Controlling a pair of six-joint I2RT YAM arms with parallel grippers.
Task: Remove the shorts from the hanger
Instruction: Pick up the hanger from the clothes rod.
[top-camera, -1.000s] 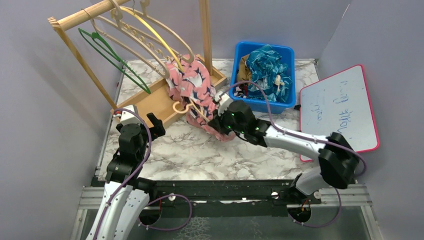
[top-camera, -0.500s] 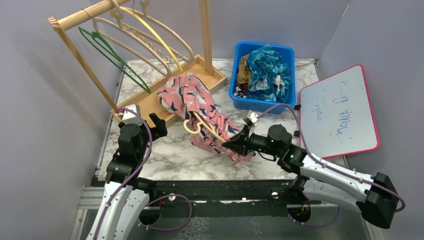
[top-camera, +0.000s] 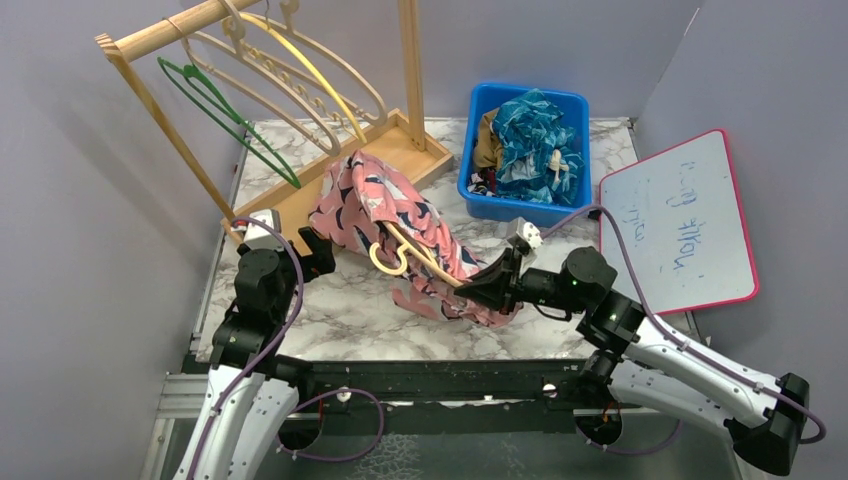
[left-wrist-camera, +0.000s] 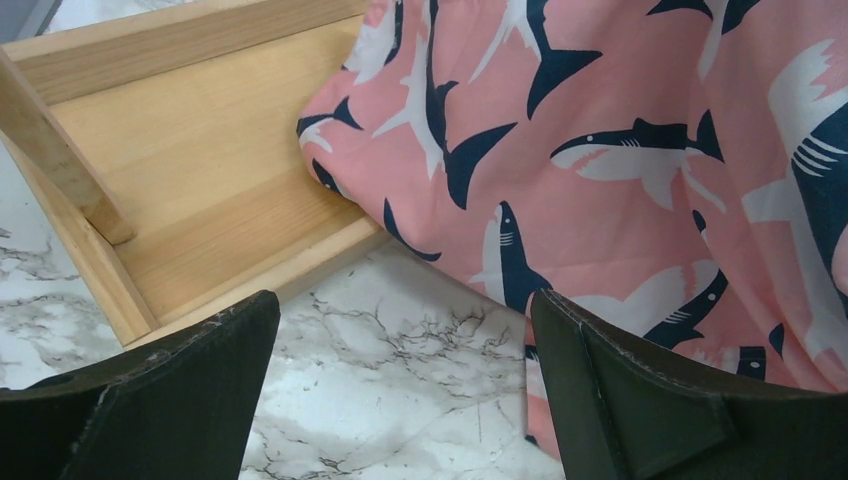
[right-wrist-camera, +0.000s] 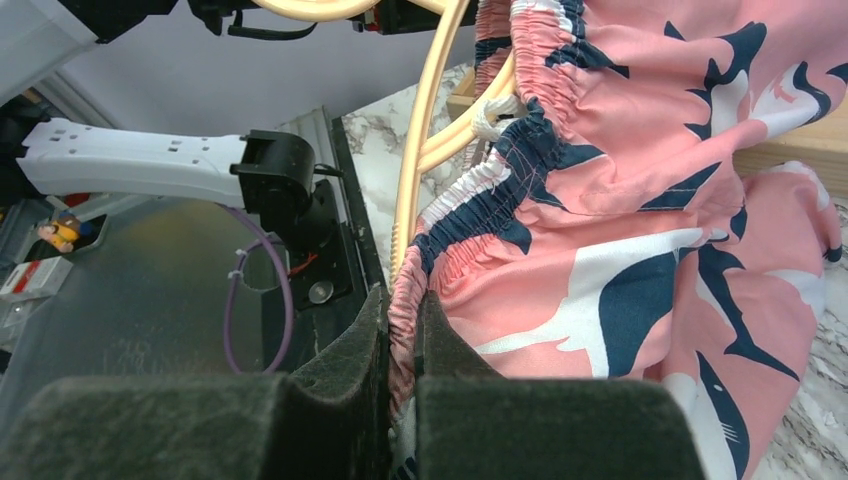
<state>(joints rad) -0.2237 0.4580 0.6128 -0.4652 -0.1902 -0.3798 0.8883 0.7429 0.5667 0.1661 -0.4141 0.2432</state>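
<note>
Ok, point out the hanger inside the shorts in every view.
Top: hanger at centre, hook poking out of the shorts, just left of the right gripper.
Left wrist: not in it; only shorts and the wooden tray.
Right wrist: top centre, above the shut right gripper, beside the waistband.
Shared landmark: the shorts, in all three.

The right gripper (top-camera: 480, 292) pinches the pink shorts (top-camera: 385, 200), draped over a cream hanger (top-camera: 402, 250), mid-table; the left gripper (top-camera: 314, 250) sits beside the wooden tray (top-camera: 305, 200).
</note>
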